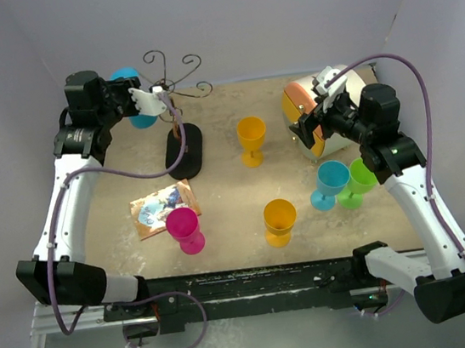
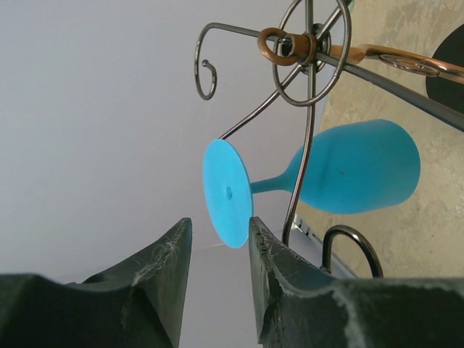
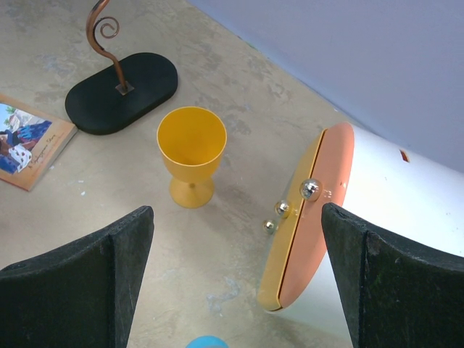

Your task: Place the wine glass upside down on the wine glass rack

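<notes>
The wine glass rack (image 1: 170, 77) stands at the back left on its black oval base (image 1: 184, 150). Its base also shows in the right wrist view (image 3: 122, 90). A blue wine glass (image 2: 362, 167) hangs in one of the rack's curled wire arms (image 2: 304, 47), its stem through the wire and its round foot (image 2: 228, 192) towards my left gripper (image 2: 217, 228). That gripper (image 1: 153, 101) is up at the rack top, open, with the foot's edge just beyond its fingertips. My right gripper (image 3: 237, 212) is open and empty above the table at the right (image 1: 310, 122).
A white drum with an orange lid (image 1: 326, 101) lies at the back right. Two yellow glasses (image 1: 252, 137) (image 1: 280, 219), a pink glass (image 1: 184, 229), a blue glass (image 1: 330, 182) and a green glass (image 1: 358, 181) stand on the table. A picture card (image 1: 161, 207) lies near the pink glass.
</notes>
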Robot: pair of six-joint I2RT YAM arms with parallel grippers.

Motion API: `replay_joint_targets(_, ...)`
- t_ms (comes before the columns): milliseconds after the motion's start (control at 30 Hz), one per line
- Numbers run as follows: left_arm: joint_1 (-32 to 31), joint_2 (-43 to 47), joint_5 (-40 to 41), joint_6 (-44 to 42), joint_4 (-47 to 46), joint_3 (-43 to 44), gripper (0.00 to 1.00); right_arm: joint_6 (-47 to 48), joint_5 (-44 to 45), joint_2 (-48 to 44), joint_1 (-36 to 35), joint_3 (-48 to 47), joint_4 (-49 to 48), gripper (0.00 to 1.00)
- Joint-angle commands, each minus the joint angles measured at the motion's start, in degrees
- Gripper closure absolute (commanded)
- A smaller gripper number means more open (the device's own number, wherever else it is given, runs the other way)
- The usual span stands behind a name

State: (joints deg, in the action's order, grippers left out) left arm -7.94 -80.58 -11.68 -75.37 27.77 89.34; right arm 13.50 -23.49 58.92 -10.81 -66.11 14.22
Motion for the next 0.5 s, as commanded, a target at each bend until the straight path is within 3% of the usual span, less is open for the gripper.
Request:
replay_joint_targets(0,-0.2,3.3,-0.9,2.6,-2.8,-0.3,0.58,0.3,-0.5,-0.1,0.4,0.1,-2.3,0.0)
replay_joint_targets(200,-0.2,6.6,-2.9,7.6,-1.9,-0.3,0.53,0.6,-0.4,-0.1,0.5,0.2,-2.6,0.0)
replay_joint_targets(467,-0.2,13.7,-9.8,29.0,0.0,0.1,0.41,5.5,-0.8,0.4,0.6,-1.7,0.4,0.0)
